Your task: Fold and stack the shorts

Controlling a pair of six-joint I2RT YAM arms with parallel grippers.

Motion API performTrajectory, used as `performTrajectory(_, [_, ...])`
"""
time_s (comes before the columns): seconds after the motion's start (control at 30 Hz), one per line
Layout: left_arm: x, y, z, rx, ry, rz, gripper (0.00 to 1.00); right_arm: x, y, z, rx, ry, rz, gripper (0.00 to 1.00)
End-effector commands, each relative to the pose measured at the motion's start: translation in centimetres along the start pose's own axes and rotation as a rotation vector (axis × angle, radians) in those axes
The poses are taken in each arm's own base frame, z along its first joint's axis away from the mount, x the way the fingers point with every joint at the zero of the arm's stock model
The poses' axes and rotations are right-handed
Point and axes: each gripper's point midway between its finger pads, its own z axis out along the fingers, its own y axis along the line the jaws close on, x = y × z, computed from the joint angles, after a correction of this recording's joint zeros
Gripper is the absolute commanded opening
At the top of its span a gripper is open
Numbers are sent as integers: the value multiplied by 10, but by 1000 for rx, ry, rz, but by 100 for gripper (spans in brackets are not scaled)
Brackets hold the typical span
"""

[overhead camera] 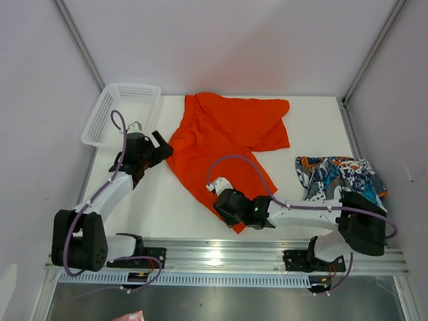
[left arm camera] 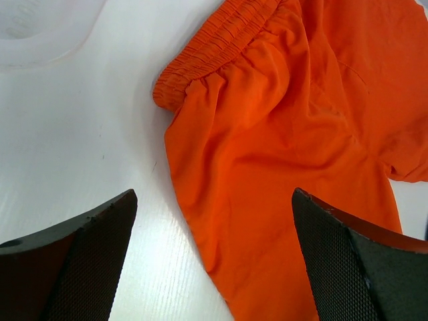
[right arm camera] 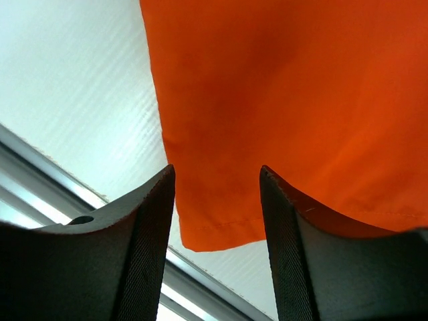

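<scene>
White table (overhead camera: 167, 200), top view: orange shorts (overhead camera: 227, 134) spread at centre, one leg running toward the near edge; printed shorts (overhead camera: 341, 175) bunched at right. Left wrist: left gripper (left arm camera: 214, 194) wide apart, empty, waistband end (left arm camera: 200, 60) just ahead. Right wrist: right gripper (right arm camera: 217, 175) half-parted astride near hem corner (right arm camera: 214, 231), not pinching; right arm is nearer that corner.

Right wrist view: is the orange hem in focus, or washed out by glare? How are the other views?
Right wrist view: plain bright orange cloth shorts slightly soft, hem readable, white table bright but not blown out. Left wrist view: waistband crisp; white mesh plastic basket blurred, washed out. Top view: even light, soft shadows.
</scene>
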Motion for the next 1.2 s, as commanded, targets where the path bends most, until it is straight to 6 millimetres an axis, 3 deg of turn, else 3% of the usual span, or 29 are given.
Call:
performTrajectory(0.0, [8, -1, 4, 26, 40, -45, 98, 5, -7, -3, 118, 23, -94, 55])
performTrajectory(0.47, [9, 1, 4, 25, 37, -38, 97, 56, 13, -9, 190, 132, -195, 52])
performTrajectory(0.77, [7, -1, 3, 36, 34, -31, 97, 62, 23, -2, 153, 159, -198, 55])
performTrajectory(0.9, [9, 1, 3, 31, 38, -28, 97, 65, 13, 1, 202, 175, -186, 31])
performTrajectory(0.97, [9, 1, 5, 32, 39, -28, 97, 66, 10, 2, 224, 187, -176, 29])
performTrajectory(1.07, [11, 2, 6, 34, 40, -35, 97, 64, -3, -5, 299, 177, -158, 1])
performTrajectory(1.17, [18, 3, 11, 38, 57, -52, 97, 54, -6, -17, 308, 112, -93, 0])
